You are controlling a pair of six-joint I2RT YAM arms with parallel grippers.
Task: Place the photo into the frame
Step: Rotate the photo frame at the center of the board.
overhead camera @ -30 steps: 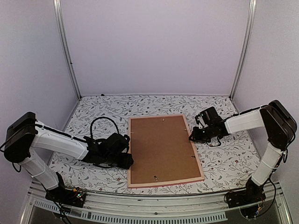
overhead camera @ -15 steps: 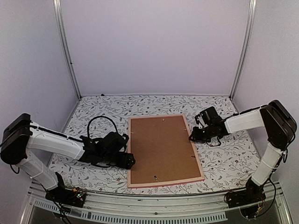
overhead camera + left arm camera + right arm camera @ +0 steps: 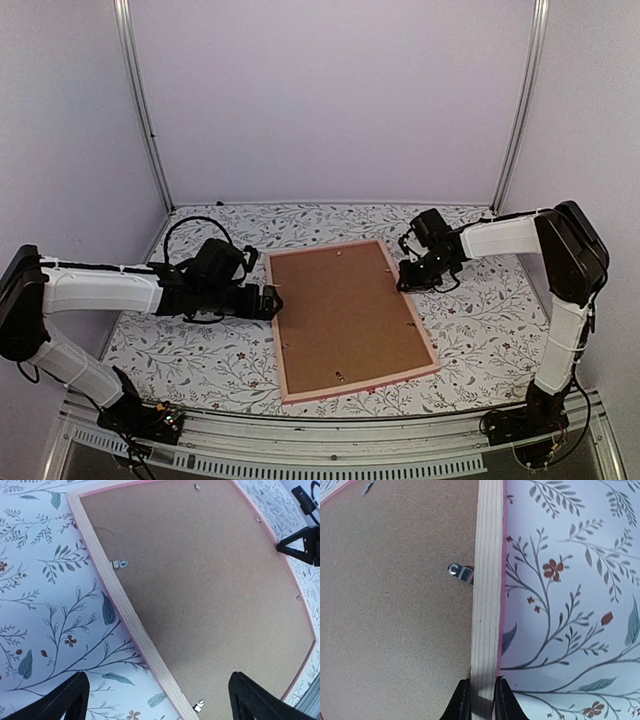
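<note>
Top external: the frame (image 3: pixel 361 387) lies face down at mid worktop (image 3: pixel 200 350), skewed, pink border outermost; plain brown backing board (image 3: pixel 345 315) fills its opening. Left arm (image 3: pixel 100 290) reaches to the frame's left edge near the far corner; right arm (image 3: pixel 500 240) reaches to the right edge, also toward the far end. The photo is not visible in this view.

Left wrist: left fingers (image 3: pixel 70 697) spread wide apart, nothing between them, held above the frame's long wooden rail and not touching it; small metal tabs (image 3: pixel 119 563) sit on the board along that rail.

Right wrist: right fingers (image 3: pixel 461 702) nearly together, clamped on the frame's pale wooden rail, one on each side; another tab lies on the board just beyond.

Progress (judgement): the board looks seated and the tabs seem turned inward, so the back appears closed; whether the photo lies beneath cannot be told; if it does, little remains beyond release; if not, the tabs and board must come off first.
</note>
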